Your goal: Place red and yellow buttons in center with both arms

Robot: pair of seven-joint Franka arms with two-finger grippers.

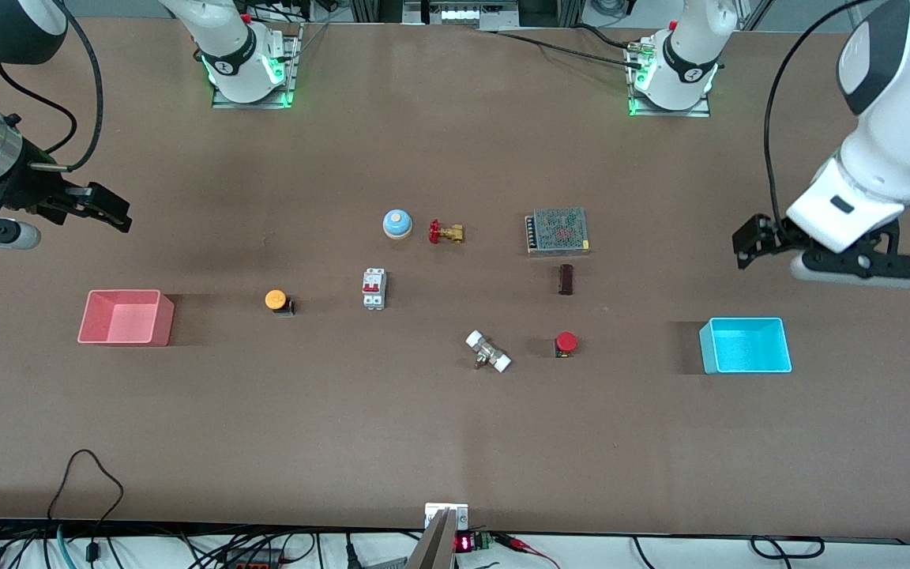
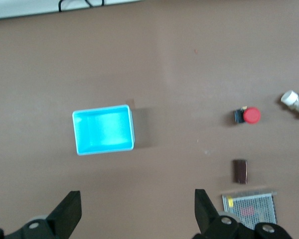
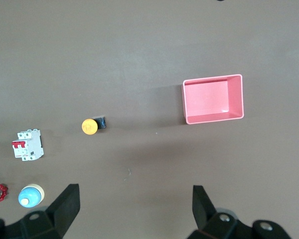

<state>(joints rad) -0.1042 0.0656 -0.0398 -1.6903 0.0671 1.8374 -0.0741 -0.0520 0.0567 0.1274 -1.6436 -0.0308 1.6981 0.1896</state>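
The yellow button [image 1: 276, 299] lies on the brown table between the pink tray and a circuit breaker; it also shows in the right wrist view [image 3: 89, 126]. The red button [image 1: 565, 342] lies between a white-capped fitting and the cyan tray; it also shows in the left wrist view [image 2: 251, 115]. The table's center [image 1: 439, 304] holds the circuit breaker and the fitting between them. My right gripper [image 1: 107, 212] hangs open and empty over bare table by the pink tray, its own view showing the jaws [image 3: 135, 191] spread wide. My left gripper [image 1: 747, 241] hangs open and empty over bare table by the cyan tray [image 2: 137, 196].
The pink tray [image 1: 125, 318] stands at the right arm's end and the cyan tray [image 1: 746, 345] at the left arm's end. Mid-table lie a blue bell [image 1: 397, 224], a red-handled brass valve [image 1: 445, 232], a circuit breaker [image 1: 374, 288], a mesh power supply [image 1: 557, 231], a dark block [image 1: 566, 279] and the white-capped fitting [image 1: 488, 352].
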